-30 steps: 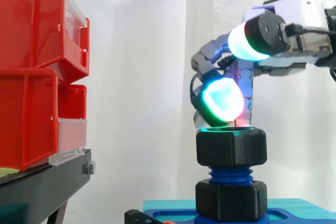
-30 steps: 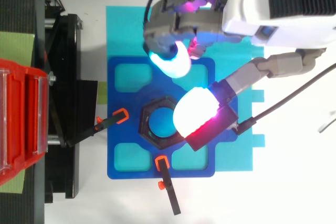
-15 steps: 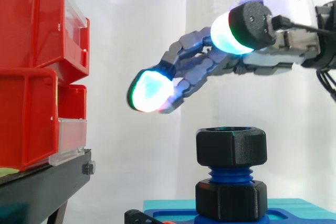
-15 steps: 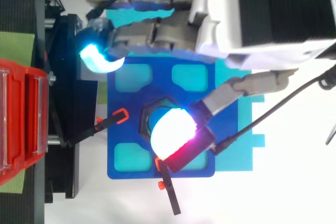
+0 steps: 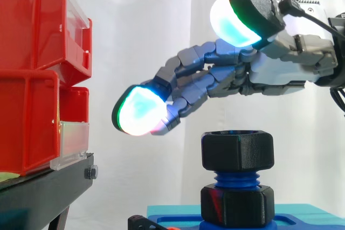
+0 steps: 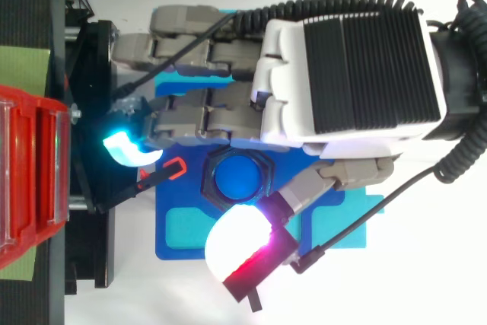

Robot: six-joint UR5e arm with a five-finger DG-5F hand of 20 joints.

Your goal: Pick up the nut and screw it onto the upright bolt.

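Two black nuts (image 5: pixel 237 151) (image 5: pixel 237 204), one blue bolt (image 6: pixel 238 176)

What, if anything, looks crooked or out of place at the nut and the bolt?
Nothing stands out. The black nut sits level on the top threads of the blue bolt, which stands upright on the blue base plate. The hand hovers above the nut with straight fingers and touches nothing.

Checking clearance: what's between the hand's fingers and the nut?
Nothing. In the side view the gap between the fingers of the hand and the nut on the blue bolt is bare, with white curtain behind.
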